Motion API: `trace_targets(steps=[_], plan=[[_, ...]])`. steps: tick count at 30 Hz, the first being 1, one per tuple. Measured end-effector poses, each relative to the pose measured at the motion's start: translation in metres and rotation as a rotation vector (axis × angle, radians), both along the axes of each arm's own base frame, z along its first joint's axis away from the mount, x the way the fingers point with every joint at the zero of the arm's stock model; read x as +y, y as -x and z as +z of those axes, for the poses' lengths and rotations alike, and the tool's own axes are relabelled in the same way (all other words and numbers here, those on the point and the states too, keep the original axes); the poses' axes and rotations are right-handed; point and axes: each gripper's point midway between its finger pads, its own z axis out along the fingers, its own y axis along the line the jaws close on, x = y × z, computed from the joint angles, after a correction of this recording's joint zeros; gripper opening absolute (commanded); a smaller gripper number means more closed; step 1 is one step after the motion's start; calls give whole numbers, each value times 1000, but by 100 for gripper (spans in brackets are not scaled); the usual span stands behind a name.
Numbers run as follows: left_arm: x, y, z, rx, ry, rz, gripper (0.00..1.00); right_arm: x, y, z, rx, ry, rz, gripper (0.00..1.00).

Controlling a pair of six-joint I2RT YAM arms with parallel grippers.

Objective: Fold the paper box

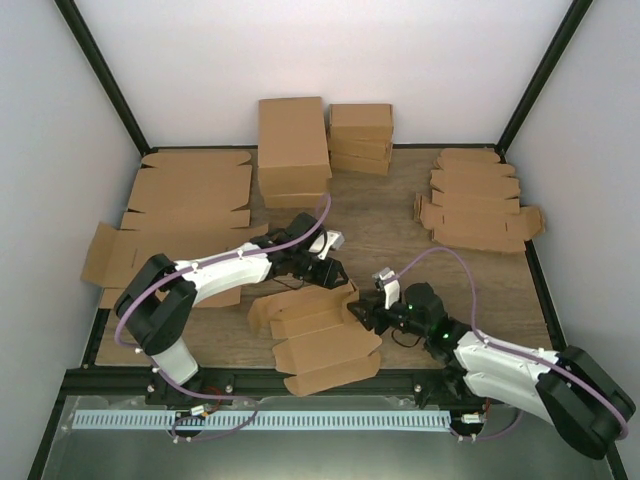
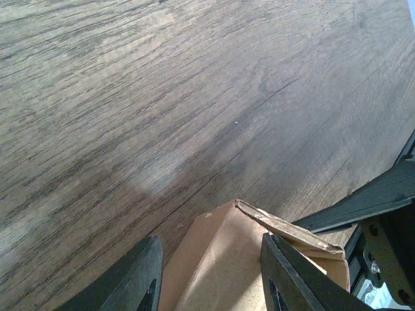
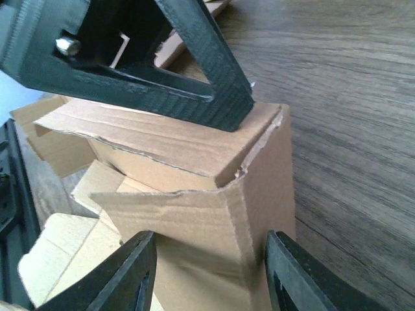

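The paper box (image 1: 318, 338) lies part-folded on the table's near middle, walls raised at its far right end and flaps spread toward the front. My left gripper (image 1: 333, 270) is at the box's far edge. In the left wrist view it (image 2: 211, 238) is open, with a raised corner of the box (image 2: 227, 272) between its fingers. My right gripper (image 1: 358, 310) is at the box's right end. In the right wrist view it (image 3: 209, 234) is open and straddles the end wall (image 3: 194, 220). There the left gripper's black finger (image 3: 194, 84) rests on the top flap.
Large flat cardboard sheets (image 1: 185, 200) lie at the left. Bigger folded boxes (image 1: 293, 150) and a smaller stack (image 1: 360, 135) stand at the back. A pile of flat die-cut blanks (image 1: 475, 200) lies at the back right. Bare wood (image 2: 194, 97) stretches beyond the box.
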Motion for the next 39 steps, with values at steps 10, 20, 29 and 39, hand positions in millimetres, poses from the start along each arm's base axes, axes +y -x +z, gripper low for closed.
trace_targets(steps=[10,20,29,39], plan=[[0,0,0,2,3,6,44,3,-13,-11,-10,82,-56,53],[0,-7,3,-12,-2,25,45,4,-22,-11,-38,114,-74,55],[-4,-15,5,-15,2,30,45,6,-32,-15,-33,150,-109,49],[-5,-18,8,-26,14,35,45,8,-48,-19,-24,251,-246,33]])
